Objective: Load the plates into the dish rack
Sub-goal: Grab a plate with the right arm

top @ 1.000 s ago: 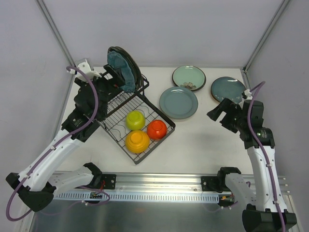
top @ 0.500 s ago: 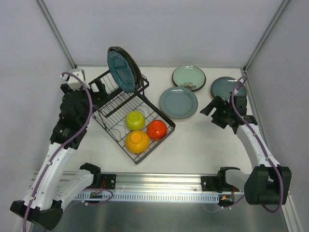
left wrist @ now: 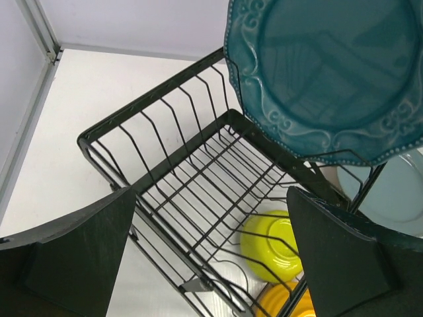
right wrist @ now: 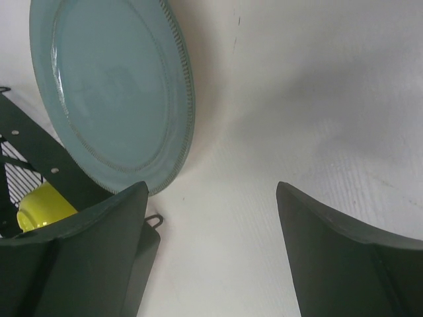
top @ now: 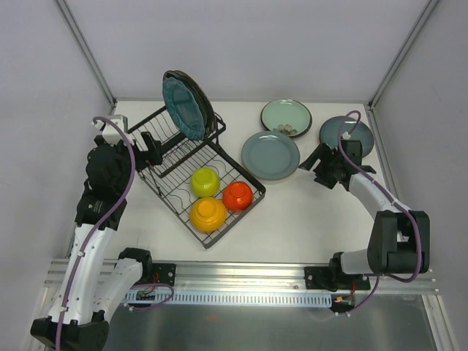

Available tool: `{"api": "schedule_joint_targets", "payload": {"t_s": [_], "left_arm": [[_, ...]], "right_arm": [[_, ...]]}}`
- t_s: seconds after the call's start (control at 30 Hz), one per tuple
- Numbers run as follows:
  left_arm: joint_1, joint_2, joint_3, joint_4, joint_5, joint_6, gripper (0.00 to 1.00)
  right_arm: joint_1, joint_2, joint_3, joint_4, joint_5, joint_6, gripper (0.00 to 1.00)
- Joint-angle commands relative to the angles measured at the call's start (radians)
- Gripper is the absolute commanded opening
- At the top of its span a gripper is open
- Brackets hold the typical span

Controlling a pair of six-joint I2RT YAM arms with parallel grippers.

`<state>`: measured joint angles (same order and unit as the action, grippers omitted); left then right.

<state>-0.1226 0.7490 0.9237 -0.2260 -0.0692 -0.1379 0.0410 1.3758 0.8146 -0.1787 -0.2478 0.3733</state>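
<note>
At the middle right, the right gripper [top: 319, 162], jaws apart and empty, sits beside the flat round grey-blue glazed plate [top: 270, 155], so pinching its rim looks next, while the left gripper [top: 152, 148], jaws apart too, hangs by the black wire dish rack [top: 172, 183].

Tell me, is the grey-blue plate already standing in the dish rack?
No, the grey-blue plate lies flat on the table, to the right of the dish rack and outside it.
</note>
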Motion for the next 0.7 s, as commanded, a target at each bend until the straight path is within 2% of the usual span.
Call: {"api": "schedule_joint_targets", "payload": {"t_s": [0.0, 0.23, 0.4, 0.67], "left_arm": [[0.009, -0.052, -0.032, 0.050, -0.006, 0.038, 0.99], [0.009, -0.106, -0.083, 0.083, -0.141, 0.077, 0.99], [0.009, -0.138, -0.102, 0.108, -0.158, 0.090, 0.99], [0.009, -0.157, -0.112, 0.116, -0.162, 0.115, 0.99]], "right_arm": [[-0.015, 0.012, 0.058, 0.077, 0.093, 0.042, 0.82], [-0.134, 0.060, 0.064, 0.100, 0.235, 0.219, 0.80], [-0.193, 0.087, 0.055, 0.165, 0.320, 0.327, 0.80], [-0.270, 0.213, 0.150, 0.142, 0.393, 0.415, 0.78]]}}
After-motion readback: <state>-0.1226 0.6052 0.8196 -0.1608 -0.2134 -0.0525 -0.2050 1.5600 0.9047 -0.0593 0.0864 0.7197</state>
